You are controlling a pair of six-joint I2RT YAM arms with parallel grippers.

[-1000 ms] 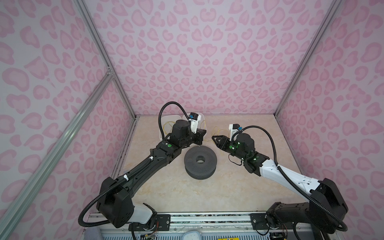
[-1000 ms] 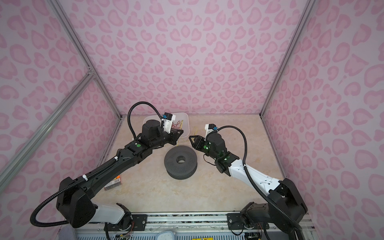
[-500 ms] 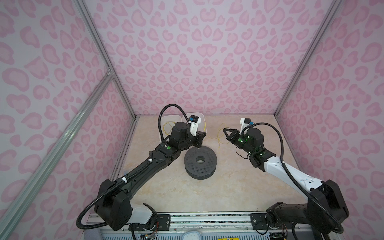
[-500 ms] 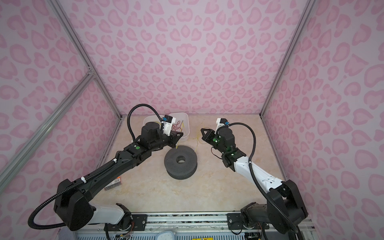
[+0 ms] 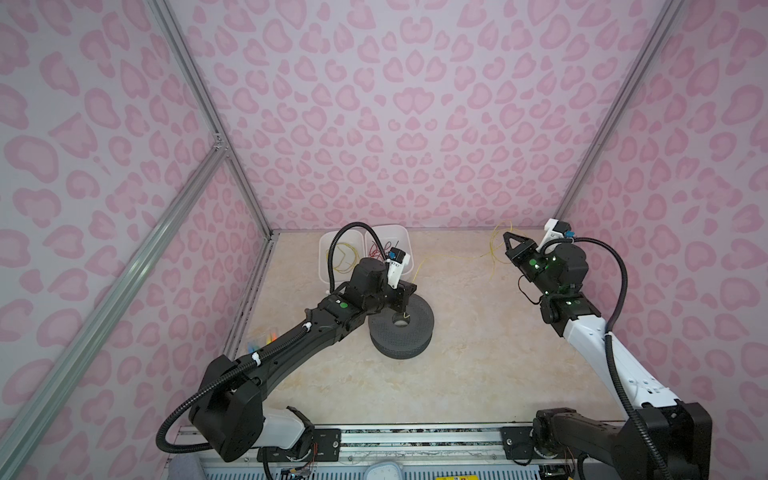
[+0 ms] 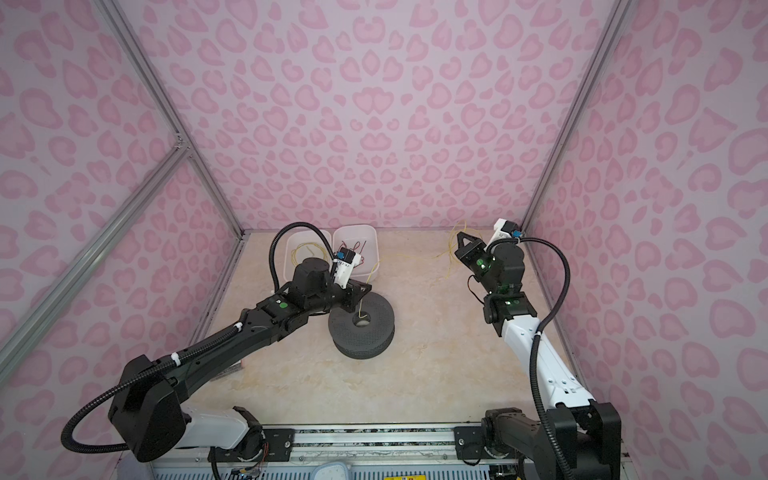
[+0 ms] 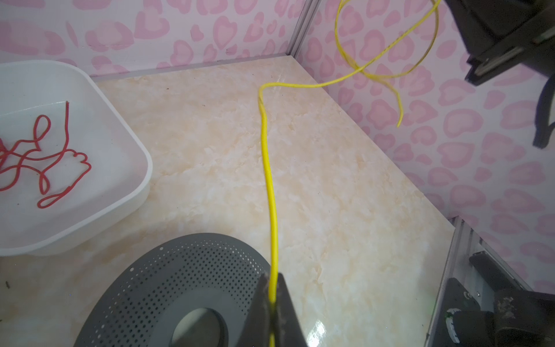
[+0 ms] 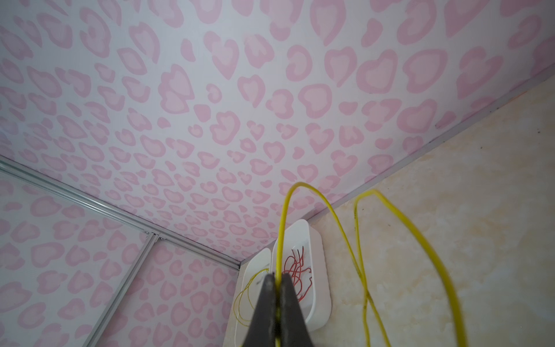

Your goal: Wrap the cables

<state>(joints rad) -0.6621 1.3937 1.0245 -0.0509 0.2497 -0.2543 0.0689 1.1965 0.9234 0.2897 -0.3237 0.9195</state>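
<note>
1. Pinching the yellow cable (image 7: 268,168) in the closed left gripper (image 7: 272,296) above the grey spool's (image 5: 419,328) hub.
2. Clamping its far loops in the right gripper (image 8: 277,281), aloft.
3. Judging wrapping barely begun: 0 turns visible.

Your left arm (image 5: 291,345) is mostly black, your right arm (image 5: 598,345) partly white. Both carry ribbed black hoses (image 5: 624,274), green lights (image 5: 343,305), white camera mounts (image 5: 397,268); left gripper (image 7: 272,279) and right gripper (image 8: 276,279) are black.
</note>
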